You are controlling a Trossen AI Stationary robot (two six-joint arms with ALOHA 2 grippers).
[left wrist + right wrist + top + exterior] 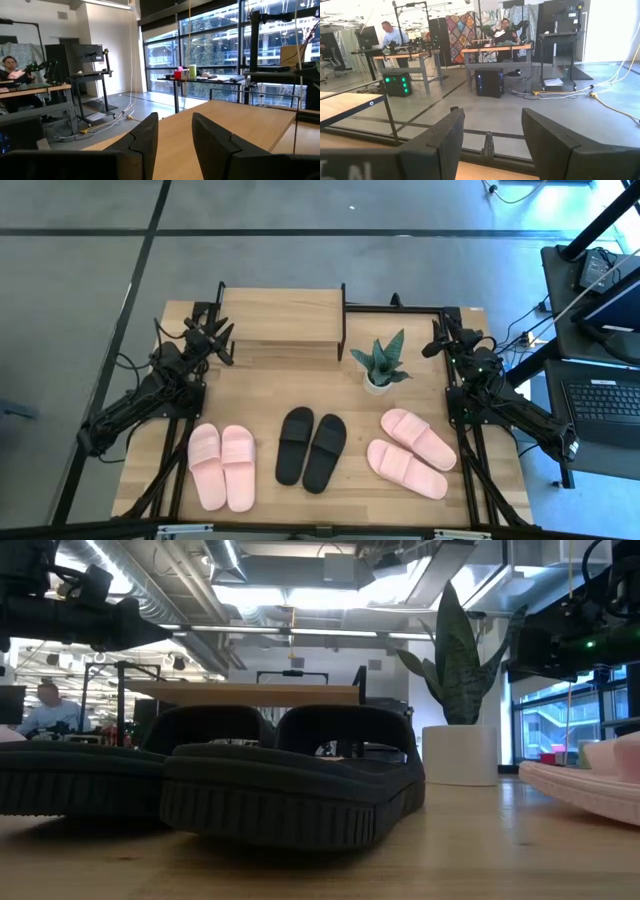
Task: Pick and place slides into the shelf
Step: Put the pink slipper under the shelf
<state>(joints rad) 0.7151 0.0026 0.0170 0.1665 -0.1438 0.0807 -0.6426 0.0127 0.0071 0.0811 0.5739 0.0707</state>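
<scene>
Now, high view: six slides lie in pairs on the table: pink pair, black pair, pink pair. The shelf stands at the far edge, near a potted plant.
Low view: black slides fill the front.
Left wrist view: left gripper is released, grasping nothing.
Right wrist view: right gripper is released, empty.

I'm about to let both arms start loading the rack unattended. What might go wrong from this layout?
The potted plant stands between the shelf and the right pink slides, so the right gripper, carrying one across, may tip it. The black slides lie touching, as does each pink pair; grabbing one may drag its neighbour. The left gripper, open, hovers close to the shelf's corner and might bump it.
</scene>
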